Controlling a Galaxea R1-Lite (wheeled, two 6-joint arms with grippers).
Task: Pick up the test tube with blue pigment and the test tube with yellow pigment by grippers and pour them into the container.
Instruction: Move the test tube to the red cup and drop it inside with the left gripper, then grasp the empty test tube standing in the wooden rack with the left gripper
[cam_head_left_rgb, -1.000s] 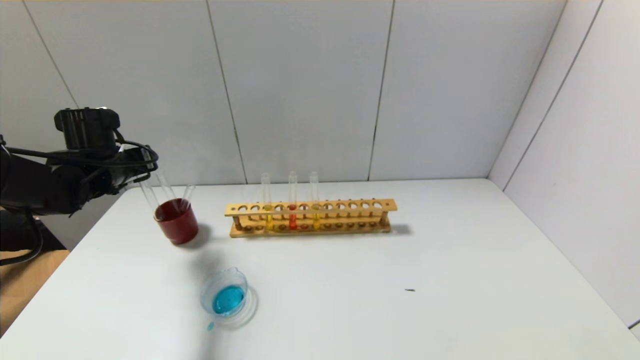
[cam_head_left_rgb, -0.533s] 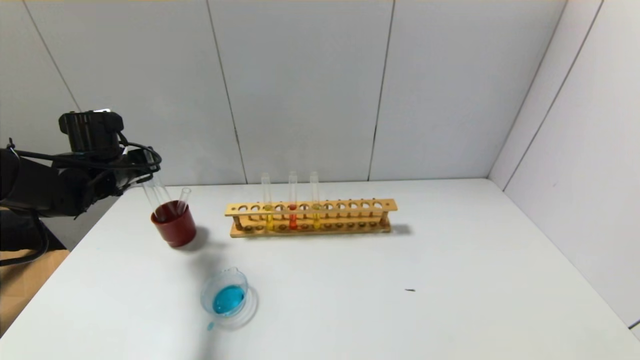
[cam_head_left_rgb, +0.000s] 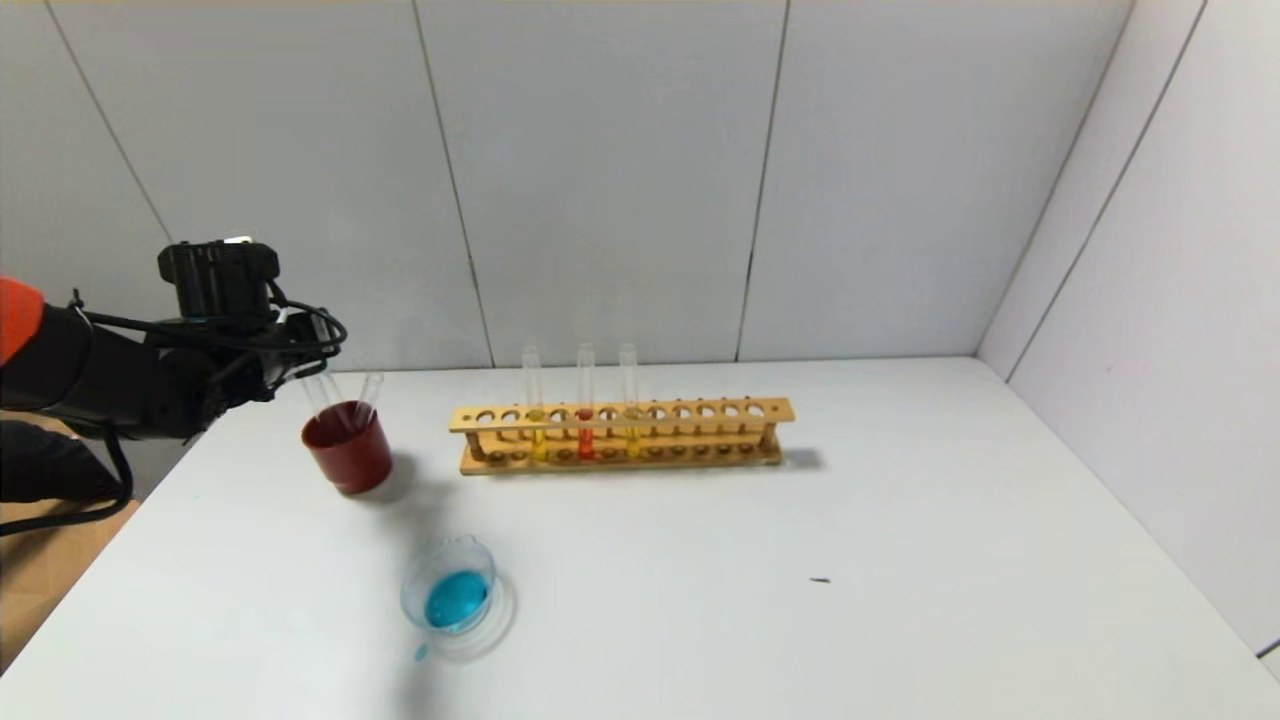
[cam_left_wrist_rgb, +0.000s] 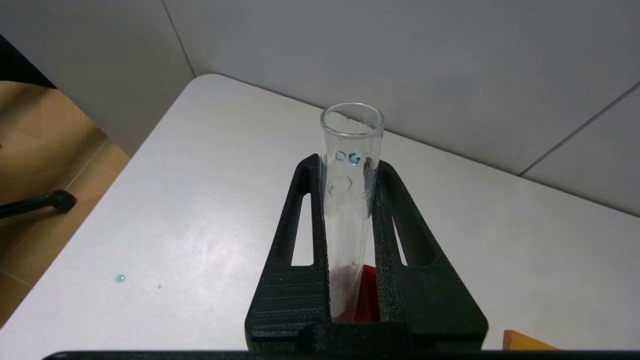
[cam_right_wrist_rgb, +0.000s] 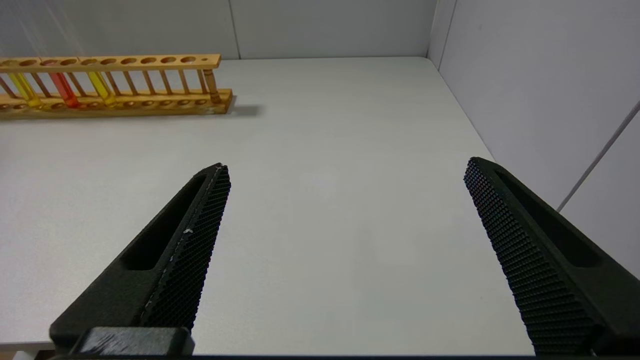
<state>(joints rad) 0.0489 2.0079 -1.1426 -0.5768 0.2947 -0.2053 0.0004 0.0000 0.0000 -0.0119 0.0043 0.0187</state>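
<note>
My left gripper (cam_head_left_rgb: 305, 368) (cam_left_wrist_rgb: 348, 162) is shut on the test tube with blue pigment (cam_head_left_rgb: 320, 395) (cam_left_wrist_rgb: 350, 200). The tube is clear apart from a few blue drops near its mouth. Its lower end reaches into the dark red cup (cam_head_left_rgb: 348, 452) (cam_left_wrist_rgb: 368, 295). The container (cam_head_left_rgb: 412, 582), a small glass bowl, sits near the table's front left and holds blue liquid. Two test tubes with yellow pigment (cam_head_left_rgb: 535, 420) (cam_head_left_rgb: 630, 415) (cam_right_wrist_rgb: 102, 85) stand in the wooden rack (cam_head_left_rgb: 700, 412). My right gripper (cam_right_wrist_rgb: 347, 167) hovers open over bare table, well clear of the rack.
A red-orange tube (cam_head_left_rgb: 585, 425) stands between the yellow ones. Another empty tube (cam_head_left_rgb: 368, 392) leans in the red cup. Small blue drops lie on the table (cam_head_left_rgb: 421, 653) (cam_left_wrist_rgb: 120, 278). The table's left edge runs close to my left arm.
My left gripper has moved right and slightly down toward the red cup, keeping the held tube's lower end in it. The right arm has not moved.
</note>
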